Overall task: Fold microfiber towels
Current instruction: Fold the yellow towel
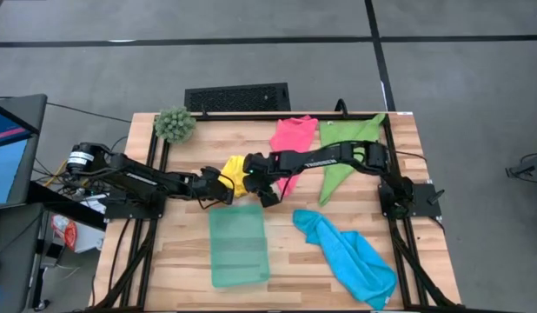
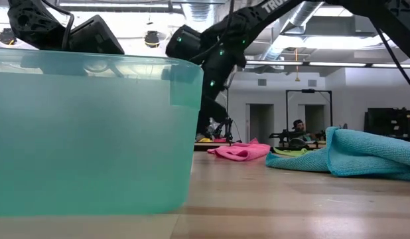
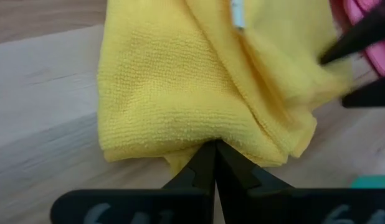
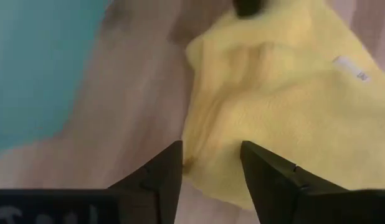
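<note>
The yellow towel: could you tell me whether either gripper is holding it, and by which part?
The left gripper is shut on the yellow towel, pinching its folded edge. The right gripper stands open over its other edge, holding nothing.
</note>
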`<state>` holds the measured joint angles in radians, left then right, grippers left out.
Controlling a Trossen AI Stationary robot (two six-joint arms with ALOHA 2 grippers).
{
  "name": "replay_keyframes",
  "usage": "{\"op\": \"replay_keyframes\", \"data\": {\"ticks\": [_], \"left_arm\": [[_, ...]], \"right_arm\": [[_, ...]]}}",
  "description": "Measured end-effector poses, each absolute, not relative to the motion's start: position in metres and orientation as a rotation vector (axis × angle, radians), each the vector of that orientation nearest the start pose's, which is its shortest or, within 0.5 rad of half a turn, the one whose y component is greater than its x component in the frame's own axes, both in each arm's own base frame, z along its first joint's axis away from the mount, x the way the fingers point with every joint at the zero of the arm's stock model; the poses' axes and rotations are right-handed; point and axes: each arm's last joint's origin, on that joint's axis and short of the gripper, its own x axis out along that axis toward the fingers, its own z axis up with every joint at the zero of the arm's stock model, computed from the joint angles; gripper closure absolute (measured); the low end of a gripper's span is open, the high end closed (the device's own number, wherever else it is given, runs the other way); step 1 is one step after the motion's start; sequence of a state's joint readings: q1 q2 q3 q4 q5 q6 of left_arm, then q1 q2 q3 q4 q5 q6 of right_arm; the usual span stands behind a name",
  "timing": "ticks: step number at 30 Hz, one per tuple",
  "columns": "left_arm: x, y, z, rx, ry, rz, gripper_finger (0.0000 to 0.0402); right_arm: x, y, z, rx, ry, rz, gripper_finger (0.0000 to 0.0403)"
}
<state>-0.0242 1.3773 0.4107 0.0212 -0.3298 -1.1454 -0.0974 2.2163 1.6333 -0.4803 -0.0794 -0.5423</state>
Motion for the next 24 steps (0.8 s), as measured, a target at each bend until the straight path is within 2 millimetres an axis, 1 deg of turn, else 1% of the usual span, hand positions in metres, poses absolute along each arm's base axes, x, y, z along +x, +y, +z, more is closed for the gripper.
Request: {"op": "replay_keyframes", "data": {"ticks": [2, 5, 7, 12, 13, 14, 17, 19, 22, 24], "left_arm": [[0.214, 0.004, 0.118, -0.884, 0.655, 0.769, 0.0401], [0.214, 0.004, 0.118, -0.885, 0.655, 0.768, 0.0401], [0.214, 0.004, 0.118, -0.885, 0.655, 0.769, 0.0401], [0.214, 0.004, 0.118, -0.881, 0.657, 0.767, 0.0401], [0.214, 0.004, 0.118, -0.881, 0.657, 0.767, 0.0401], [0.214, 0.004, 0.118, -0.88, 0.657, 0.767, 0.0401], [0.214, 0.004, 0.118, -0.868, 0.661, 0.762, 0.0401], [0.214, 0.004, 0.118, -0.868, 0.662, 0.761, 0.0401], [0.214, 0.004, 0.118, -0.863, 0.663, 0.759, 0.0402], [0.214, 0.004, 0.118, -0.863, 0.663, 0.759, 0.0401]], "right_arm": [[0.459, -0.044, 0.14, -0.392, 1.067, 0.272, 0.0228], [0.462, -0.042, 0.138, -0.4, 1.058, 0.241, 0.0257], [0.46, -0.041, 0.135, -0.403, 1.086, 0.234, 0.0285], [0.461, -0.039, 0.135, -0.404, 1.085, 0.228, 0.0376], [0.461, -0.04, 0.135, -0.396, 1.084, 0.223, 0.0387], [0.46, -0.04, 0.137, -0.384, 1.084, 0.217, 0.0391], [0.461, -0.045, 0.143, -0.323, 1.075, 0.183, 0.0383], [0.461, -0.051, 0.148, -0.253, 1.077, 0.186, 0.0385], [0.466, -0.06, 0.159, -0.156, 1.025, 0.195, 0.0396], [0.469, -0.067, 0.166, -0.112, 0.995, 0.178, 0.0392]]}}
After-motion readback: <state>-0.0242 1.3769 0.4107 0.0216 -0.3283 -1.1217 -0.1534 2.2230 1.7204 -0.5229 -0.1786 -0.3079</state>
